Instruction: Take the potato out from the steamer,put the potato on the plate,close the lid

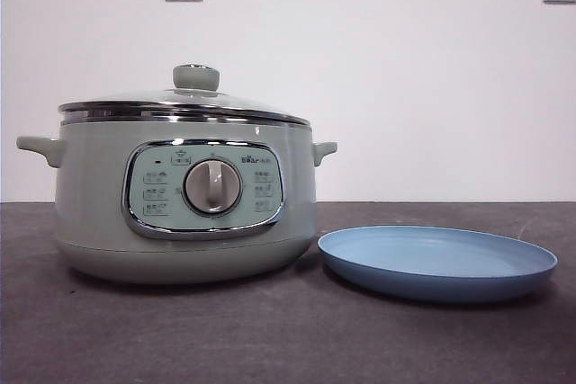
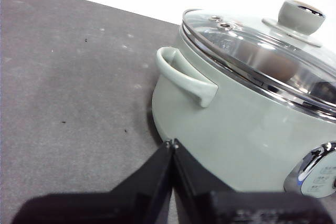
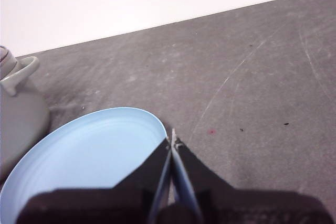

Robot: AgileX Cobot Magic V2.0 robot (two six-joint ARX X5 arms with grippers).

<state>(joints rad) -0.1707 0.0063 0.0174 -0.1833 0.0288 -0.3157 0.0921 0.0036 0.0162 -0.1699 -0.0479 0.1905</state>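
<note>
Steamer (image 1: 184,209) sits on the dark grey table (image 1: 270,339), panel and dial facing the front camera. Lid (image 1: 184,105) on, seated flat on the pot rim, pale green knob (image 1: 195,76) upright at centre. Plate (image 1: 438,263) lies flat on the table just beside the steamer's base, on the side away from the left gripper; nothing on it.

Left gripper (image 2: 171,144): jaws pressed together, tips meeting, holding nothing. It is held back, well away from the steamer (image 2: 236,129), not touching. Through the glass lid (image 2: 262,56) a brownish blur shows inside the pot, likely the potato (image 2: 278,66); outline too hazy to say more.

Right gripper (image 3: 172,139): jaws closed to a thin seam, empty. It is held back, tips lining up with the plate's edge only in its own wrist view. The steamer's other handle (image 3: 23,69) shows beyond the plate, well apart from this gripper.

Neither arm appears in the front view
</note>
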